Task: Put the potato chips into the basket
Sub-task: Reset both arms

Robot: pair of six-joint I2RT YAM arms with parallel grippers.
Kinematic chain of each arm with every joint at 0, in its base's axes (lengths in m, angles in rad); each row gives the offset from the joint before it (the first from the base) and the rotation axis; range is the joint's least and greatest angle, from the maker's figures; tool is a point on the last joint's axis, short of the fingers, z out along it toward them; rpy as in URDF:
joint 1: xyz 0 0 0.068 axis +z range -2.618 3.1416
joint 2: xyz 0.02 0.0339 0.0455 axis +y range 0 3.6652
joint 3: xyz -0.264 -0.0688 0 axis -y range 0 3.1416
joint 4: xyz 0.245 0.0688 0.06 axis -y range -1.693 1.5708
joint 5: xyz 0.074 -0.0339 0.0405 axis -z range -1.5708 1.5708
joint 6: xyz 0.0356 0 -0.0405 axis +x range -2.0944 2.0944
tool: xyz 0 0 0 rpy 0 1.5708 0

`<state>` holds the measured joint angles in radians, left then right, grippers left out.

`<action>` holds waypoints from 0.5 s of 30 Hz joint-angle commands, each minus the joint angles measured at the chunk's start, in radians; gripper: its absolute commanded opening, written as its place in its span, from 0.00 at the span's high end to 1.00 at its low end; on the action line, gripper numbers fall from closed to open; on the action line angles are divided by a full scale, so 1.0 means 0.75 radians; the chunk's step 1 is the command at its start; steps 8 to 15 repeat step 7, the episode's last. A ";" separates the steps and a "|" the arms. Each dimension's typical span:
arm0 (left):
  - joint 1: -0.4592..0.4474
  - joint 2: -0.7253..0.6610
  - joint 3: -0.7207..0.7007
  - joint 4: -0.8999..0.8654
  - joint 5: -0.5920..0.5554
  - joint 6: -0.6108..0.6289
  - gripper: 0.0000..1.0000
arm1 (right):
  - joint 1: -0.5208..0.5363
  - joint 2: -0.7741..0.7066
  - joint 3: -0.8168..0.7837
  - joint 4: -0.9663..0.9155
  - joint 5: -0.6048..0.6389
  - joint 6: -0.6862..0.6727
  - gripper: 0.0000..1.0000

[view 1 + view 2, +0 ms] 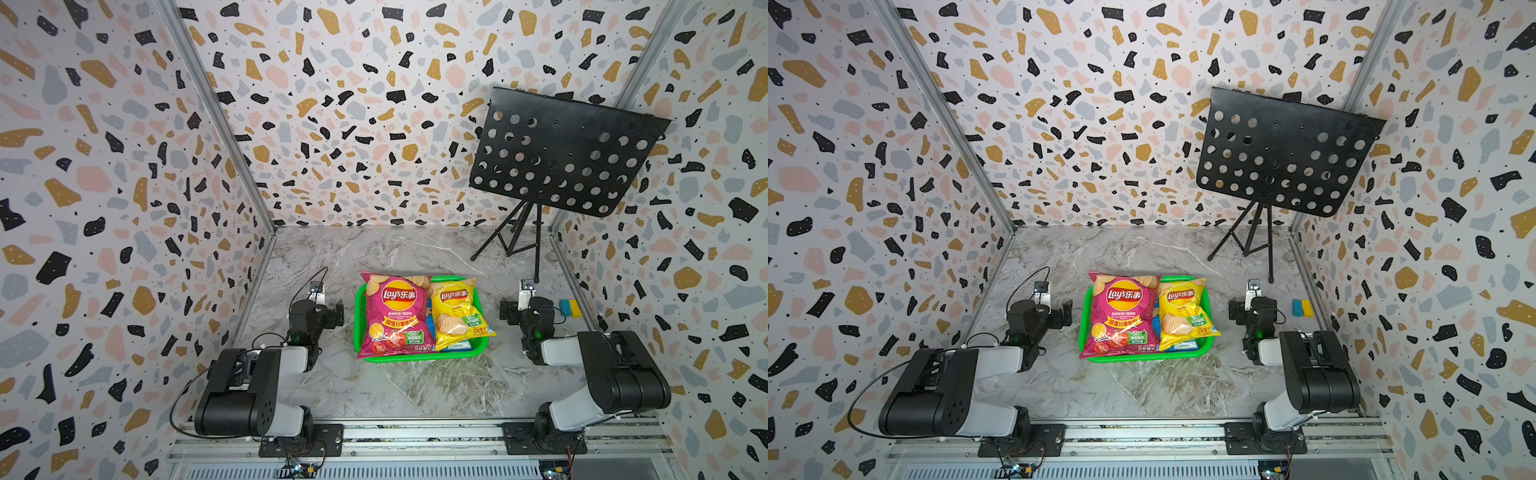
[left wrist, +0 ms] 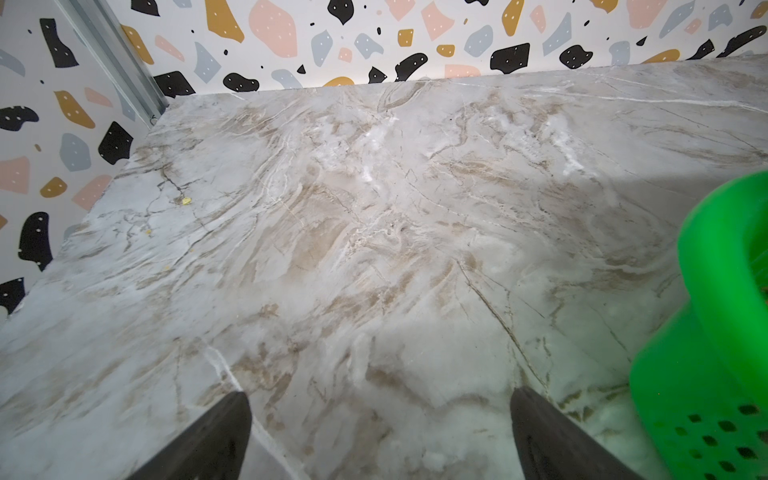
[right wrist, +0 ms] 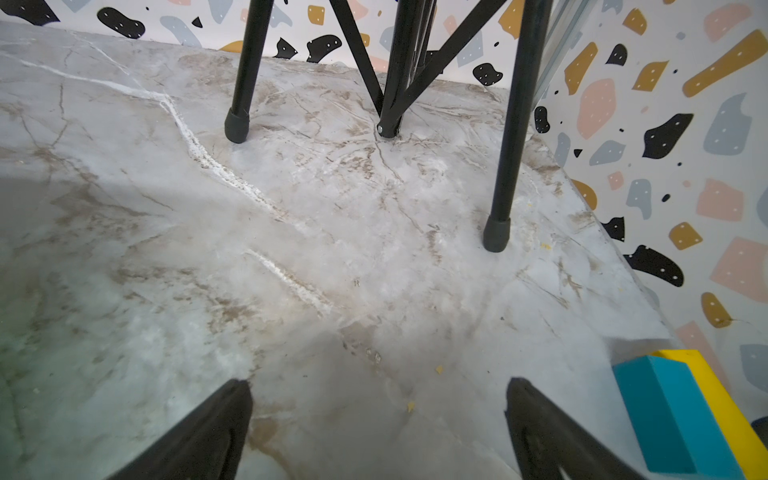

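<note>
The green basket [image 1: 419,356] [image 1: 1142,357] sits mid-table between my two arms. A large magenta bag of potato chips [image 1: 395,316] [image 1: 1121,313] lies in its left half, overhanging the rim front and back. A yellow bag [image 1: 457,313] [image 1: 1183,313] lies in the right half, and a blue bag's edge [image 1: 429,323] shows beneath them. My left gripper [image 1: 316,296] [image 2: 380,432] hovers open over bare marble left of the basket [image 2: 715,332]. On the basket's right, my right gripper [image 1: 525,296] [image 3: 378,428] also stands open and holds nothing.
A black music stand [image 1: 561,153] stands at the back right, its tripod legs [image 3: 507,166] ahead of my right gripper. A small blue-and-yellow block [image 1: 569,308] [image 3: 681,415] lies by the right wall. Patterned walls close in three sides.
</note>
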<state>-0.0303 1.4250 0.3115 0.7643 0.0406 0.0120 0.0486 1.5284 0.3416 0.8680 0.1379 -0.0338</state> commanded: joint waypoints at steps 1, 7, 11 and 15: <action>-0.013 -0.010 0.031 0.037 -0.025 0.015 0.00 | 0.002 -0.021 0.015 0.017 -0.008 0.010 0.00; -0.015 -0.019 0.027 0.030 -0.033 0.014 0.00 | 0.002 -0.021 0.016 0.017 -0.007 0.010 0.00; -0.015 -0.019 0.027 0.030 -0.033 0.014 0.00 | 0.002 -0.021 0.016 0.017 -0.007 0.010 0.00; -0.015 -0.019 0.027 0.030 -0.033 0.014 0.00 | 0.002 -0.021 0.016 0.017 -0.007 0.010 0.00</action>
